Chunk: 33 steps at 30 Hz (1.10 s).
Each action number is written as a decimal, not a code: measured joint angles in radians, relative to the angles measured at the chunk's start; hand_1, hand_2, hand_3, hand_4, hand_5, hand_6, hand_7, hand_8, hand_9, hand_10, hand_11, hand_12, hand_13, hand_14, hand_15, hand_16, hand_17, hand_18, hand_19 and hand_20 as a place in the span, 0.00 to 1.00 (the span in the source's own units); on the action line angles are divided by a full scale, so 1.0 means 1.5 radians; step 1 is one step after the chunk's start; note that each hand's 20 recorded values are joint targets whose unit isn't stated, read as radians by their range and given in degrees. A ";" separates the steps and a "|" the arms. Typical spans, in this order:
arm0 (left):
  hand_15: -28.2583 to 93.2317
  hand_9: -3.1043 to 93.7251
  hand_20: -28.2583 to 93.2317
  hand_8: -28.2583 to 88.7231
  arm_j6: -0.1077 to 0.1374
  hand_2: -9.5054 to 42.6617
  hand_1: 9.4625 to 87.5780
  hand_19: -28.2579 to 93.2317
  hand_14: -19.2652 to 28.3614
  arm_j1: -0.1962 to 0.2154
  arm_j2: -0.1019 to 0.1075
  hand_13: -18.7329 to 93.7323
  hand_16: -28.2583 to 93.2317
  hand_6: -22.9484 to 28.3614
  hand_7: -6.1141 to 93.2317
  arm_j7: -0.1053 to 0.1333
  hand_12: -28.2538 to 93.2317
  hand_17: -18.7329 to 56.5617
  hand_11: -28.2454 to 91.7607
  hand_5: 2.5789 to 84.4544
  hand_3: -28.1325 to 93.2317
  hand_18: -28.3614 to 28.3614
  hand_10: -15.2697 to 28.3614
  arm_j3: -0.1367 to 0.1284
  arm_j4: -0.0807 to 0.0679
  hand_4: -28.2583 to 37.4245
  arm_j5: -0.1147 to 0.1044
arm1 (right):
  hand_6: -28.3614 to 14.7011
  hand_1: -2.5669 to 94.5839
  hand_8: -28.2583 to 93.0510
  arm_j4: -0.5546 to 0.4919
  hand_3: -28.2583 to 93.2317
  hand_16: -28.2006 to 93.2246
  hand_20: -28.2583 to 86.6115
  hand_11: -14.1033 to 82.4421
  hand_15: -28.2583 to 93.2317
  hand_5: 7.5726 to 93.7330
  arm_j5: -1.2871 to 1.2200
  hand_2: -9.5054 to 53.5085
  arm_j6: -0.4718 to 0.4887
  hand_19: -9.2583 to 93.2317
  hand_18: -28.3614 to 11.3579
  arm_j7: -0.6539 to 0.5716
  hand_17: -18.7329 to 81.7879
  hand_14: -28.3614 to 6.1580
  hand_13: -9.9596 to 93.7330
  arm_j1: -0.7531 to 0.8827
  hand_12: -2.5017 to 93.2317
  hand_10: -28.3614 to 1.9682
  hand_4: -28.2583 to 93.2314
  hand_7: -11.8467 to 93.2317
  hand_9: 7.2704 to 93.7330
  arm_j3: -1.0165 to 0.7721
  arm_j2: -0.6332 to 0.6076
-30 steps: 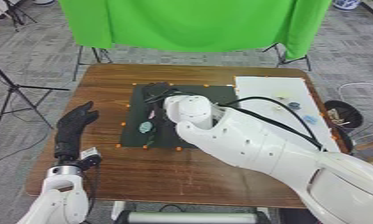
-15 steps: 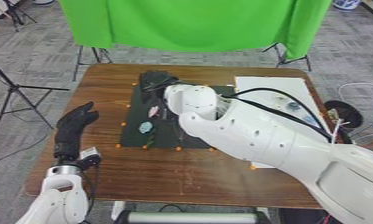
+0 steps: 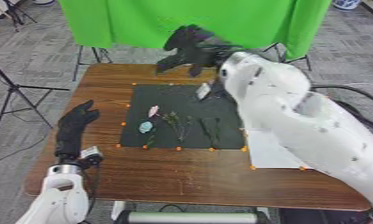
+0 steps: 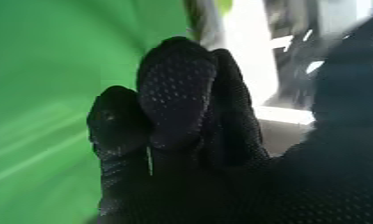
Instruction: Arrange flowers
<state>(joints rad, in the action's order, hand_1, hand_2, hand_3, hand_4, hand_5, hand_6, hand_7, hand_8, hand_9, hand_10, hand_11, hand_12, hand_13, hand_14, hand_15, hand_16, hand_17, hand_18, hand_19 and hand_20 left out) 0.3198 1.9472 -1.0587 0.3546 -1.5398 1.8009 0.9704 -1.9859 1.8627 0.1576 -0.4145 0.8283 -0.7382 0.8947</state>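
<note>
The fingers (image 4: 175, 90) of the right hand (image 3: 197, 45), in black fabric, are loosely extended, side by side in the right wrist view with the thumb apart from them; the head view blurs their tips. That hand is over the table's far edge, in front of the green cloth (image 3: 134, 25). Its white arm (image 3: 285, 112) hides part of the white sheet (image 3: 276, 150) and the right side of the brown wooden table (image 3: 129, 175).

Left of the arm, the flowers lie on the black mat (image 3: 138, 95). The leafy green sprig (image 3: 172, 119) runs lengthwise from far to near, its bushy end pointing away and its stems narrowing toward the near edge. Left of it are the small pink flower (image 3: 154, 111), its long axis roughly far to near, and the light blue flower (image 3: 146, 127), just nearer. The dark thin stems (image 3: 209, 131) to the right are hard to make out. Well left of the mat, the black-gloved left hand (image 3: 72, 127) has its fingers curved to the right.
</note>
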 measured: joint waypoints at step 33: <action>0.41 0.57 0.35 0.16 0.001 0.00 0.19 0.29 0.75 0.027 -0.041 0.52 0.21 0.45 0.23 0.013 0.31 0.31 0.41 0.56 0.80 0.71 0.65 0.001 0.006 0.00 0.006 | 0.63 0.28 0.17 0.086 0.75 0.45 0.68 0.28 0.73 0.54 0.077 0.00 -0.052 1.00 0.28 -0.169 0.75 0.62 0.92 0.691 0.21 0.46 0.10 0.22 0.71 -0.573 -0.178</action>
<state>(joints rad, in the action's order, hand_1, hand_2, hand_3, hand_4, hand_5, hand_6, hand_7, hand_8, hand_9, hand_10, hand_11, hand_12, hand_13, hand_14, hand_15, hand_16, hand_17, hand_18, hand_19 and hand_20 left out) 0.3212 1.9876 -1.1203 0.3737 -1.5380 1.8097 0.9800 -1.8572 1.9781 0.0800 -0.6672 1.8644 -1.5983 0.6273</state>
